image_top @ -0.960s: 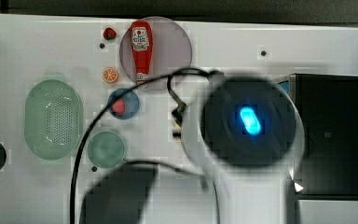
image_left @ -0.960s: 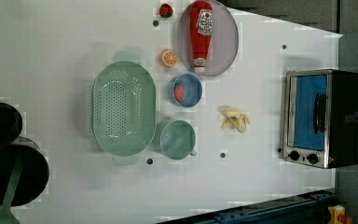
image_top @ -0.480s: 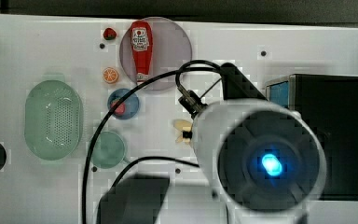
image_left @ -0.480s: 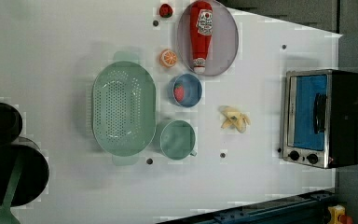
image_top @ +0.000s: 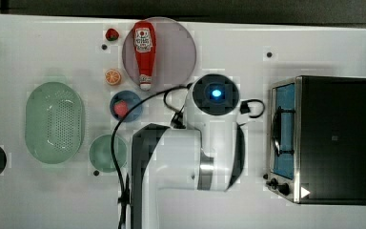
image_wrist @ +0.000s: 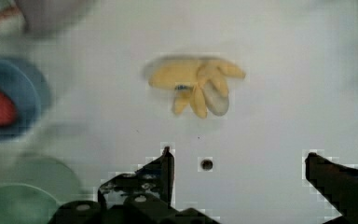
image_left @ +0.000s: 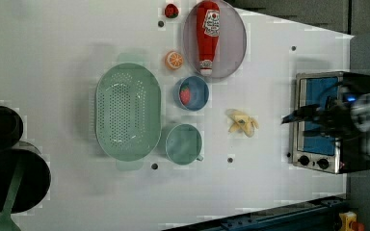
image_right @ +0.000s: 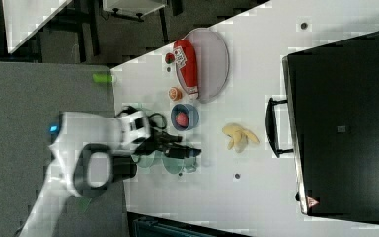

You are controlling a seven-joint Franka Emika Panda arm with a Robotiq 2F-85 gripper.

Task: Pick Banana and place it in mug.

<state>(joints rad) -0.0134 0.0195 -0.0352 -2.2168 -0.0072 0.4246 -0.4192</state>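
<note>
The peeled yellow banana (image_left: pixel 242 122) lies on the white table between the blue cup and the toaster oven, also seen as the banana (image_right: pixel 239 137) in the right view. In the wrist view the banana (image_wrist: pixel 198 86) sits on the table beyond my gripper (image_wrist: pixel 237 158), whose dark fingers (image_wrist: pixel 165 163) stand wide open with nothing between them. The pale mint-green mug (image_left: pixel 183 144) stands beside the colander; in the top view the mug (image_top: pixel 107 152) is to the left of my arm (image_top: pixel 186 152), which covers the banana there. In the right view my gripper (image_right: pixel 190 150) overlaps the mug.
A green colander (image_left: pixel 127 110), a blue cup with a strawberry (image_left: pixel 191 93), an orange slice (image_left: pixel 174 59) and a ketchup bottle (image_left: pixel 207 24) on a grey plate (image_left: pixel 233 43) crowd the left view's middle. A toaster oven (image_left: pixel 318 120) stands at the left view's right.
My arm has swept across the top view and looks smaller now. It has come into the left view at the right, over the oven. The banana and mug have not moved.
</note>
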